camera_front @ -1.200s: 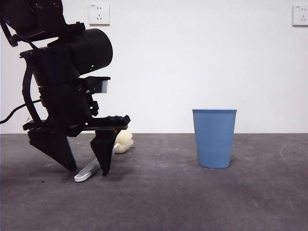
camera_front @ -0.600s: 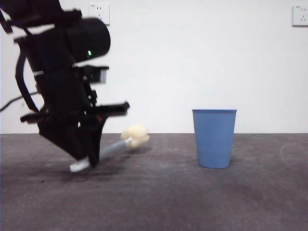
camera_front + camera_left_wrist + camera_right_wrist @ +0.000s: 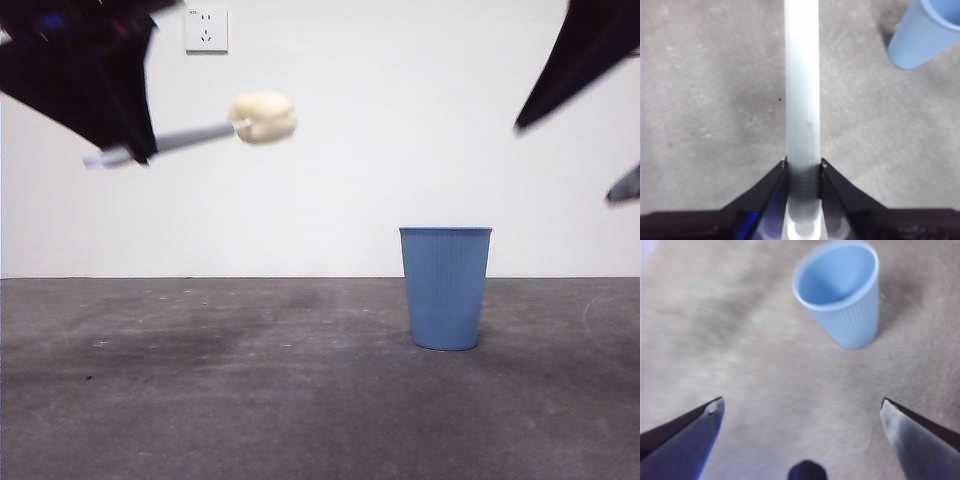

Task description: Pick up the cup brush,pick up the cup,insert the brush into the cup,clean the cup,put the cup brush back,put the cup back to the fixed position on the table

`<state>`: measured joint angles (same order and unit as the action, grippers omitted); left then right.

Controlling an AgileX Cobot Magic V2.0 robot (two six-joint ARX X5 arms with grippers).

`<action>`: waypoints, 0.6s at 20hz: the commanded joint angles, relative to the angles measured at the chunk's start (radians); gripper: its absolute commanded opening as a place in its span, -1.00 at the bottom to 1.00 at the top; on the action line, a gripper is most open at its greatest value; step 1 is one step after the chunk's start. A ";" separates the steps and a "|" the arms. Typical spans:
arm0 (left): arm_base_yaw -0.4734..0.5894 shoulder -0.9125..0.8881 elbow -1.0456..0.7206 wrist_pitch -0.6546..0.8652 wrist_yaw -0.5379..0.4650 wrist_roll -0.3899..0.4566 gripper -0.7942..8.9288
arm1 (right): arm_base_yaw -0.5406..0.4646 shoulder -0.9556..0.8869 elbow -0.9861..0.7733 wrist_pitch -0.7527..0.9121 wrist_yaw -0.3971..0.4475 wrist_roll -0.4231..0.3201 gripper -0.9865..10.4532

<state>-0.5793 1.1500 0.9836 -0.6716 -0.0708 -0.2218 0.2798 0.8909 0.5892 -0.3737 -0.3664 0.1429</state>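
High at the left of the front view, the left tool (image 3: 802, 167) is clamped on the grey handle of the cup brush (image 3: 190, 136), held well above the surface (image 3: 250, 400). Its cream sponge head points right, nearly level; the tool itself is a dark blur. The ribbed blue cup (image 3: 446, 287) stands upright on the surface. The right tool (image 3: 802, 407) hangs above it, jaws spread wide, blurred and cropped at the frame's corner.

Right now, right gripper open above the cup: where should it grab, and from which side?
Probably the ribbed wall of the cup, upper half, coming down and in from the side. It stands upright on the table, widest near the rim, with nothing touching it. The right gripper is open, wide enough to straddle it.
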 commanded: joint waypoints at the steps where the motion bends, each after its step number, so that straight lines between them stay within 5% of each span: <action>1: -0.004 -0.052 -0.001 -0.019 0.002 0.017 -0.85 | 0.099 0.055 -0.090 0.167 0.127 0.035 0.27; 5: -0.004 -0.100 -0.001 -0.089 0.001 0.027 -0.85 | 0.202 0.203 -0.151 0.430 0.302 0.036 0.27; 12: -0.004 -0.109 -0.001 -0.141 0.001 0.035 -0.85 | 0.195 0.500 -0.151 0.786 0.351 -0.010 0.27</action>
<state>-0.5793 1.0447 0.9836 -0.8158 -0.0708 -0.2012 0.4744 1.3865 0.4492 0.4023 -0.0200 0.1490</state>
